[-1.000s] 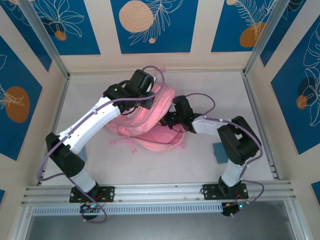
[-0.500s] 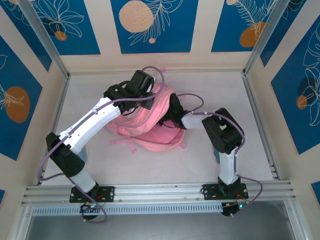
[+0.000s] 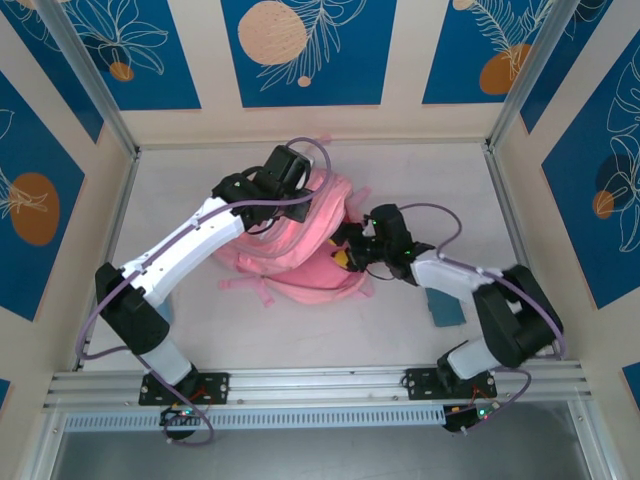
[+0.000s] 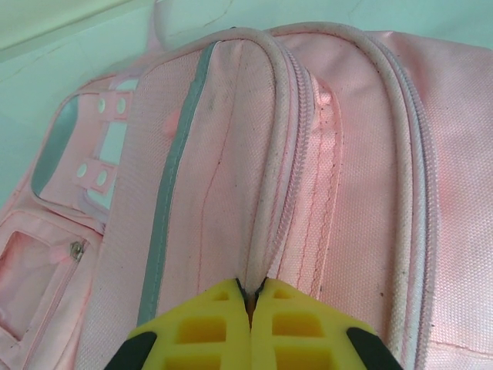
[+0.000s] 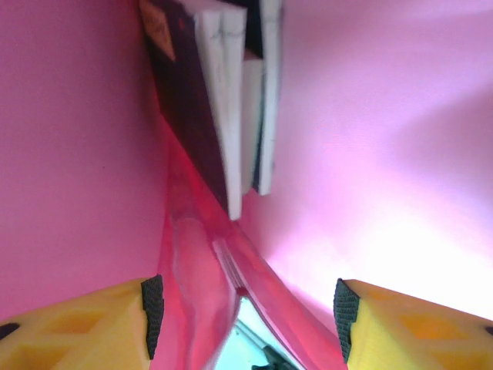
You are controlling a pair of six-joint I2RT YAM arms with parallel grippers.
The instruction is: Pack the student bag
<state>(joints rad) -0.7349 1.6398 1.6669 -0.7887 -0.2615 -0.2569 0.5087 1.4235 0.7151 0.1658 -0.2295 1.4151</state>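
The left gripper, jaws closed, pinches the piped rim of the student bag, which stretches away ahead of its fingertips. The right gripper, jaws apart and empty, sits inside the opening, with books straight ahead.

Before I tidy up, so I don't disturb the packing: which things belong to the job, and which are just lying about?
In the job: student bag; books inside it; left gripper, shut on its zipper edge; right gripper, open inside.
Lying about: blue flat item right of the bag.
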